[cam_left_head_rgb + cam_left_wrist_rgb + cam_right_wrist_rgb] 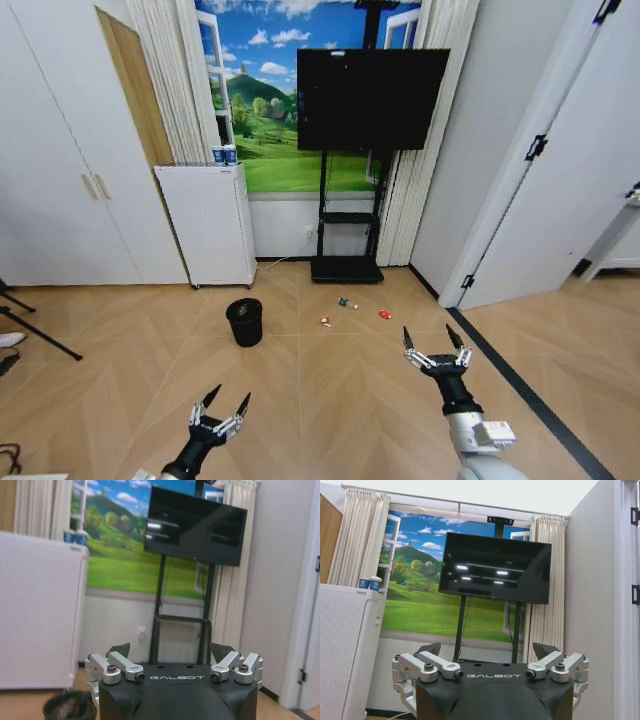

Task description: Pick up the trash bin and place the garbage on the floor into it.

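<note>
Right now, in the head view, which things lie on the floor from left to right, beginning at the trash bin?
Black mesh trash bin → red-and-white scrap → green-and-dark wrapper → red scrap.

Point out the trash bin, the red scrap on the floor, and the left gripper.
trash bin (244,322): head view, on its black side wall.
red scrap (385,314): head view, on its middle.
left gripper (224,405): head view, midway between its open fingertips.

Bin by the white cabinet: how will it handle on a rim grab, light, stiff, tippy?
The bin looks small with mesh-like sides, so probably light. It stands upright and seems slightly tapered, so a sideways nudge might tip it. Thin walls may flex at the rim. Left pincer is open, well short of it.
</note>
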